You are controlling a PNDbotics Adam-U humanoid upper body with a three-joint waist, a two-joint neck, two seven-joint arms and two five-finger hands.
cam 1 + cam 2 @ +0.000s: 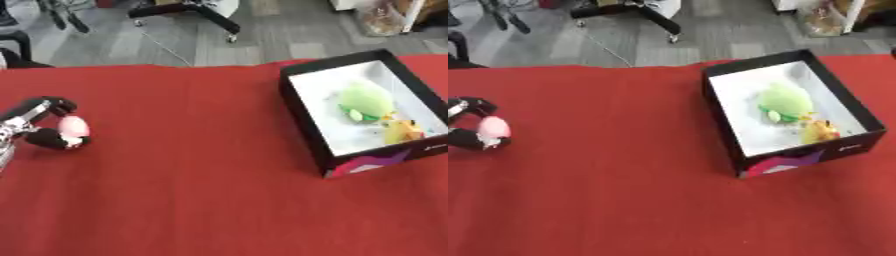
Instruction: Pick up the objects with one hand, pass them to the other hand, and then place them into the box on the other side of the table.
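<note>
The left hand (39, 125) sits near the left edge of the red-covered bench (192, 175), its fingers (48, 140) open at a small pink object (73, 127). Well apart, toward the far right corner, stands the black box (302, 112) with a white inside, holding a green soft toy (365, 101) and a yellow-orange one (402, 131) just beside it.

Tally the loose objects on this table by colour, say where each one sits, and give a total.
Pink: 1, a pink object at the left hand's open fingers
Green: 1, a green object inside the box
Yellow: 1, a yellow object inside the box
Total: 3
</note>
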